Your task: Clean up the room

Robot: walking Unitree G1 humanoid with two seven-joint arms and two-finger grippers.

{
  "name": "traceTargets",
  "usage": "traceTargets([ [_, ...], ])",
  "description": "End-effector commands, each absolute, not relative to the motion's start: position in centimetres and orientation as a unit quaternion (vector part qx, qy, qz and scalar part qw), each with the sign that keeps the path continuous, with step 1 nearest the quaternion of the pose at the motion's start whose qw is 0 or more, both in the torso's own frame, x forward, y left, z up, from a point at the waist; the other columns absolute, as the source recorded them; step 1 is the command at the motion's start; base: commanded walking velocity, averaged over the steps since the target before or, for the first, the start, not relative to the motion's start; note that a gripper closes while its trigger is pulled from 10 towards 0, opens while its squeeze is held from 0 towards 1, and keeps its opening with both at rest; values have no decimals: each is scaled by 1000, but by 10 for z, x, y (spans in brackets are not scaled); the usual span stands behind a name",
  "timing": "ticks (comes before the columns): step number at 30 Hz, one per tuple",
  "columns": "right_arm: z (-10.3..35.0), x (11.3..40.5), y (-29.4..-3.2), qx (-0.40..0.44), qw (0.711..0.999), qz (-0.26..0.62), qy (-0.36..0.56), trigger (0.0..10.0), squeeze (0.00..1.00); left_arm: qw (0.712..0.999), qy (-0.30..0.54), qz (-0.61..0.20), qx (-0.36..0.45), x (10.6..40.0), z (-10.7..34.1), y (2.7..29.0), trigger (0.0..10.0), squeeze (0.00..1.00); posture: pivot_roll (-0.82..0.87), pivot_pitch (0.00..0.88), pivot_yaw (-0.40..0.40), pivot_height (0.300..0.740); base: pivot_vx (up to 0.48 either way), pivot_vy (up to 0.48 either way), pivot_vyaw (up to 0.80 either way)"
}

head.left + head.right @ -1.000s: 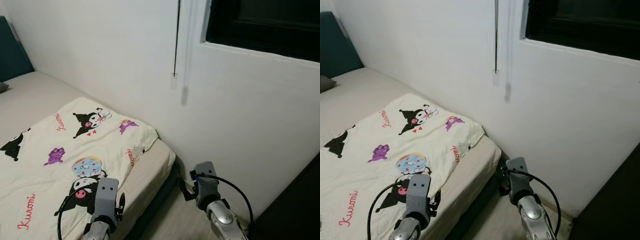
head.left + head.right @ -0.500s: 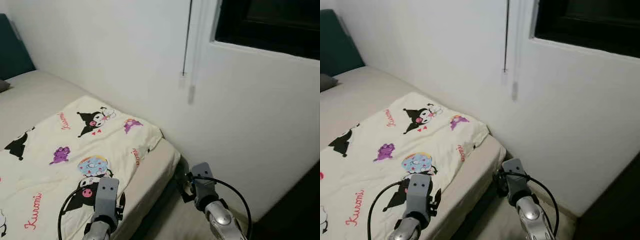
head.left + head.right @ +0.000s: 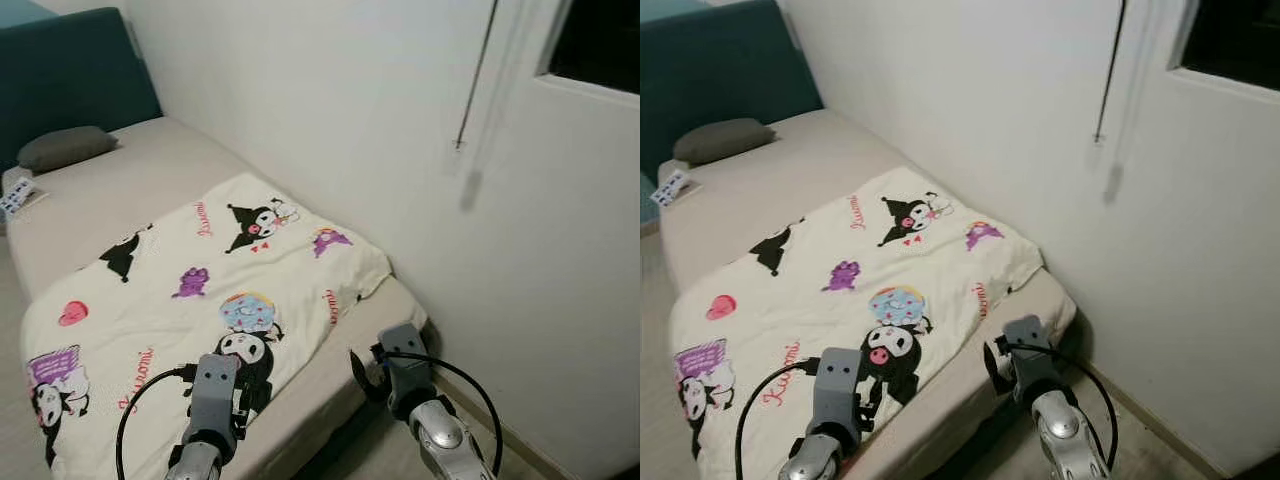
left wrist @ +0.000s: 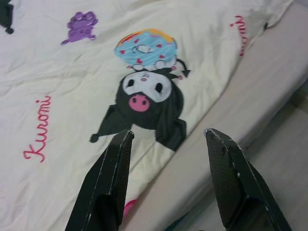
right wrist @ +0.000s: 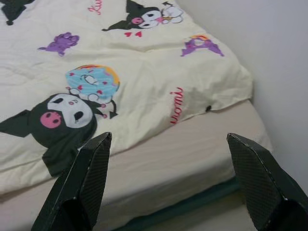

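A cream blanket (image 3: 210,290) printed with black, purple and blue cartoon figures lies spread over the foot half of a beige bed (image 3: 150,170). My left gripper (image 4: 168,134) hovers open above the blanket's black cartoon figure (image 4: 144,103), holding nothing. My right gripper (image 5: 168,138) is open too, held off the bed's foot corner and looking along the blanket's edge and the bare mattress (image 5: 192,144). Both silver arms rise from the bottom of the head views, the left wrist (image 3: 214,385) over the blanket and the right wrist (image 3: 405,375) beside the bed corner.
A grey pillow (image 3: 65,147) lies at the bed's head before a teal headboard (image 3: 70,70). A small printed packet (image 3: 18,195) rests at the bed's far left edge. A white wall (image 3: 330,120) runs along the bed, with a blind cord (image 3: 475,80) and a dark window (image 3: 600,45).
The camera has swung left, bringing the pillow, headboard and the rest of the blanket into view. Both grippers keep the same open pose.
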State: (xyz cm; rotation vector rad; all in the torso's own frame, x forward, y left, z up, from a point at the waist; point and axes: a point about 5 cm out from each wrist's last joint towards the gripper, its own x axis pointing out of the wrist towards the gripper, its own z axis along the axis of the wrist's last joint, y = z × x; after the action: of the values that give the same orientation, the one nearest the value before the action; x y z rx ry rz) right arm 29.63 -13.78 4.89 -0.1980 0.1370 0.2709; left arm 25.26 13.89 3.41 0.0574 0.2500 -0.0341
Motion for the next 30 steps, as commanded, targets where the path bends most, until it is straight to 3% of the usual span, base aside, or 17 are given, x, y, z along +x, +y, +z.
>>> traceTargets([
  [1, 46, 293, -134, -101, 982, 144, 70, 10000, 0, 991, 133, -15, 32, 250, 30, 141, 10000, 0, -34, 126, 24, 740, 0, 0, 800],
  [18, 49, 295, -135, -101, 982, 149, 62, 10000, 0, 991, 127, -9, 33, 245, 30, 145, 10000, 0, -24, 103, 16, 740, 0, 0, 794],
  [30, 47, 294, -139, -77, 986, 134, 65, 10000, 0, 991, 127, -26, 41, 247, 30, 141, 10000, 0, -27, 103, 28, 740, 0, 0, 0],
])
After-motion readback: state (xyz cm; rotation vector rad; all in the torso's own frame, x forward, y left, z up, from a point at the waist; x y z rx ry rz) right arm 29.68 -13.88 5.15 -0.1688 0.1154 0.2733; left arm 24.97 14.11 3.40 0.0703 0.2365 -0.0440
